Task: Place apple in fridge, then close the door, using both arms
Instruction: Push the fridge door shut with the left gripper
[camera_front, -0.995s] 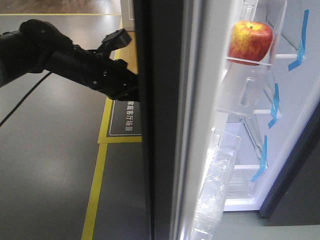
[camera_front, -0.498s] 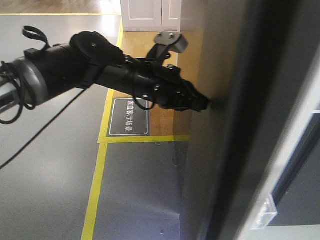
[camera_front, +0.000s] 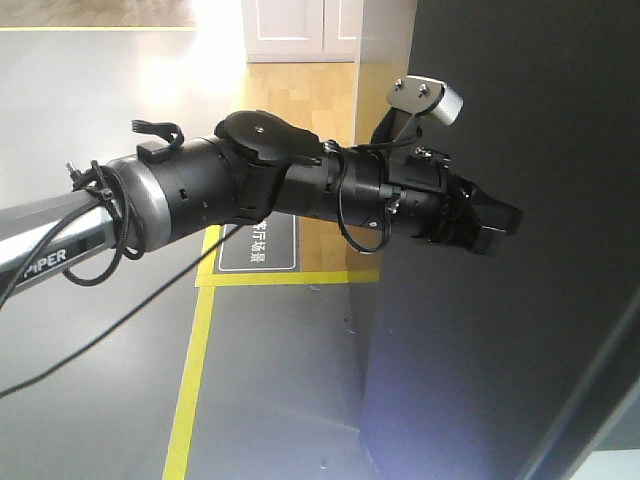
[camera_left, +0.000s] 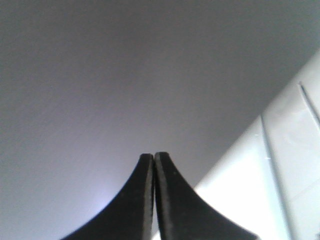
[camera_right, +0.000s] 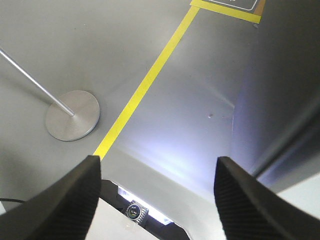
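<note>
The dark grey door (camera_front: 520, 100) fills the right half of the front view, its outer face toward me. The black left arm (camera_front: 300, 190) reaches across from the left, and my left gripper (camera_front: 500, 225) is shut with its tip against that face. In the left wrist view the left gripper (camera_left: 153, 156) shows both fingers pressed together, nothing between them, right in front of the grey door (camera_left: 125, 75). My right gripper (camera_right: 157, 160) is open and empty, pointing down at the floor. The apple and the inside of the fridge are hidden behind the door.
A yellow floor line (camera_front: 190, 390) runs beside a dark floor sign (camera_front: 262, 245). White cabinets (camera_front: 300, 25) stand at the back on wood flooring. The right wrist view shows a round metal stand base (camera_right: 72, 115) and the yellow line (camera_right: 145, 85).
The door has swung round toward shut, so the apple and shelves went out of sight. My left arm followed it to the right, pushing on its outer face.
</note>
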